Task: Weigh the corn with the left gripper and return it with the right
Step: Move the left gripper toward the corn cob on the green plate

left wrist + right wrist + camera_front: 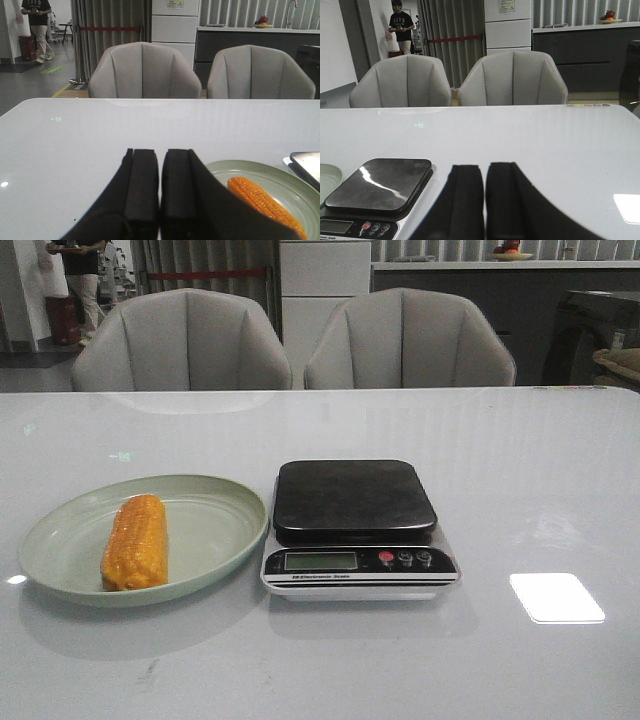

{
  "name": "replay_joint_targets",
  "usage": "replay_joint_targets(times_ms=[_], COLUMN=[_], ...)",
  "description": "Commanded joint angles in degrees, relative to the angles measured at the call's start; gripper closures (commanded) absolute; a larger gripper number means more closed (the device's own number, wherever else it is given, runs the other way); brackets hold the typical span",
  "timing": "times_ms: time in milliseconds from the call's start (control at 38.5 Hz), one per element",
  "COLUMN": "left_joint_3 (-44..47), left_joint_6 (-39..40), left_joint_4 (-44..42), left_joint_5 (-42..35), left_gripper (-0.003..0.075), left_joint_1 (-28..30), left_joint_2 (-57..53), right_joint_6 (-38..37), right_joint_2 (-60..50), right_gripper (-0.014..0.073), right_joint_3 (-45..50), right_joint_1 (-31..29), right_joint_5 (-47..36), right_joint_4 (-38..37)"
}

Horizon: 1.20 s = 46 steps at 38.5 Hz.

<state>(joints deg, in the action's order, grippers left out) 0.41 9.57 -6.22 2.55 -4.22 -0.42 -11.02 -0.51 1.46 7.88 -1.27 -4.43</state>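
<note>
The orange-yellow corn (pixel 135 541) lies lengthwise on a pale green plate (pixel 215 530) at the left of the white table. Right of the plate stands a kitchen scale (pixel 355 502) with a bare dark platform and a small display. Neither arm shows in the front view. In the left wrist view my left gripper (pixel 160 156) is partly open with nothing in it, over bare table, and the corn (pixel 262 202) lies on the plate (pixel 270 172) off to its side. My right gripper (pixel 485 170) is partly open and empty too, beside the scale (pixel 380 182).
Two grey padded chairs (pixel 185 340) stand behind the table's far edge. A bright patch of reflected light (pixel 556 597) lies on the table right of the scale. A person (pixel 36 27) stands far back in the room.
</note>
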Motion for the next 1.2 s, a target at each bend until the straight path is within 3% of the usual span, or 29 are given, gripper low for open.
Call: replay_joint_targets(times_ms=[0, 728, 988, 1170], left_joint_3=[1.77, 1.77, 0.33, -10.87], left_joint_6=[0.06, 0.06, 0.87, 1.35], left_joint_4=[0.45, 0.45, 0.24, -0.31], left_joint_5=[-4.53, -4.82, -20.79, -4.82], left_gripper=[0.0606, 0.0606, 0.0606, 0.0606], left_joint_1=[-0.39, -0.39, -0.55, -2.12], left_joint_2=[-1.01, -1.01, -1.01, 2.01], right_joint_6=[0.64, 0.64, 0.64, 0.64], right_joint_2=[-1.08, -1.08, -1.08, -1.08], right_gripper=[0.04, 0.04, 0.04, 0.04], right_joint_3=[0.62, 0.62, 0.62, 0.62], right_joint_1=[-0.13, -0.13, -0.13, -0.13], right_joint_5=[-4.41, -4.41, -4.41, -4.41], right_joint_4=[-0.06, -0.06, -0.06, -0.06])
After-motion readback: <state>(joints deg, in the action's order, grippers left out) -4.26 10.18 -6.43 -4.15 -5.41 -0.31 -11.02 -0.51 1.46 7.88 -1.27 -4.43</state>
